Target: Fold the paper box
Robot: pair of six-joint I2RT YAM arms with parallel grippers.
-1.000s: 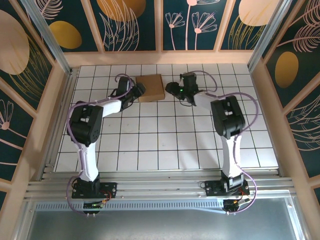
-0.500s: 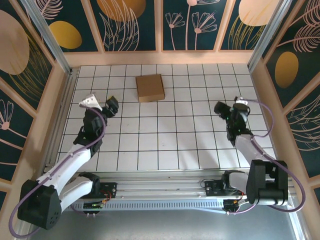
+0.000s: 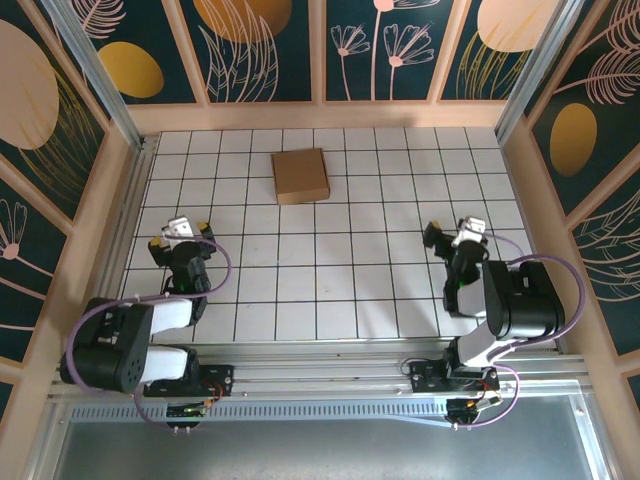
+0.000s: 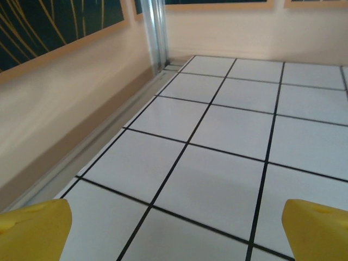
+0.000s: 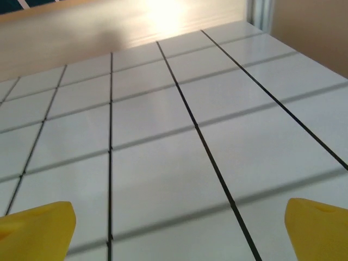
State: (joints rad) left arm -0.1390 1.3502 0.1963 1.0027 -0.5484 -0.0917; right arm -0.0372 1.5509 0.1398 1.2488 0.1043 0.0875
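At the left of the top view, the black-and-white left arm [image 3: 150,335] is sitting folded close to its base, with a purple cable [image 3: 100,310] looping over it. The left gripper [image 3: 182,237] is hanging over the tiles near the left rim of the white tiled table with black grid lines [image 3: 350,290]. In the left wrist view this gripper [image 4: 174,231] is standing wide open, its yellow fingertips [image 4: 32,228] sitting at opposite bottom corners with bare tile between them and nothing in its grasp.

Further right, the paper box [image 3: 300,175], a squarish piece of plain brown cardboard, is lying flat on the far part of the table, a little left of centre, spanning roughly two tiles. It is well apart from both grippers and nothing is touching it.

At the right, the black-and-white right arm [image 3: 515,300] is likewise sitting folded above its base. The right gripper [image 3: 455,235] is pointing toward the far side, over the tiles. In the right wrist view it [image 5: 176,228] is gaping just as wide, its yellow fingertips [image 5: 35,225] framing empty white tile, gripping nothing.
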